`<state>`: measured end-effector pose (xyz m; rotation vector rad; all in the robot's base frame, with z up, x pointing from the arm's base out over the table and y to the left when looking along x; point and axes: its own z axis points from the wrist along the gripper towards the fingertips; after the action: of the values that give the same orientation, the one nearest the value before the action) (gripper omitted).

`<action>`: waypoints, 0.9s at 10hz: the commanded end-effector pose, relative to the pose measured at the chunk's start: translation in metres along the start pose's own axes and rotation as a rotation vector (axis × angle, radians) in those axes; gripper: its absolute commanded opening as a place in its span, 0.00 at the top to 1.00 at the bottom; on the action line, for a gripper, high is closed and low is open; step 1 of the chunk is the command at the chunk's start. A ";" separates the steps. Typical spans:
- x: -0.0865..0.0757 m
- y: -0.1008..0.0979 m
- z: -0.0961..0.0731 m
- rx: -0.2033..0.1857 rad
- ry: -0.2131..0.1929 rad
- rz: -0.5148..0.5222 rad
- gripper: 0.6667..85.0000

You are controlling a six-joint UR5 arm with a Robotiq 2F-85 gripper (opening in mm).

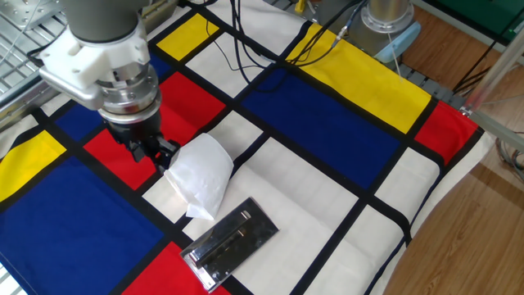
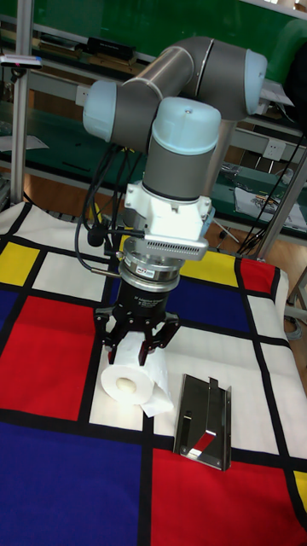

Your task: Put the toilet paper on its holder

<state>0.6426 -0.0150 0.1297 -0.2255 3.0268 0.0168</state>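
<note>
The toilet paper [image 1: 201, 172] is a white roll lying on its side on a white square of the cloth, a loose sheet trailing toward the holder. In the tall fixed view the toilet paper [image 2: 134, 375] shows its tan core facing the camera. The holder [image 1: 232, 241] is a shiny chrome plate with a slim bar, lying flat just beside the roll; the tall fixed view has the holder [image 2: 205, 416] to the roll's right. My gripper [image 1: 159, 154] hangs at the roll's left end. Seen head-on, the gripper [image 2: 136, 345] is open, fingers spread just over the roll's top.
A checked cloth of red, blue, yellow and white squares [image 1: 327, 123] covers the table. Black cables [image 1: 246, 57] run across its far side. The table's right edge [image 1: 426, 221] drops to a wooden floor. A metal post [image 1: 385, 16] stands at the back.
</note>
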 end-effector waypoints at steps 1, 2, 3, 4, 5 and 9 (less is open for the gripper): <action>0.005 0.004 -0.002 -0.009 0.013 -0.080 0.41; 0.005 0.008 -0.002 -0.025 0.014 -0.092 0.40; 0.002 0.009 -0.002 -0.027 0.001 -0.090 0.40; 0.000 0.008 -0.002 -0.026 -0.005 -0.087 0.40; 0.000 0.008 -0.002 -0.025 -0.006 -0.076 0.39; 0.005 0.007 0.001 -0.041 -0.004 -0.038 0.30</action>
<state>0.6380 -0.0109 0.1290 -0.3244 3.0230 0.0347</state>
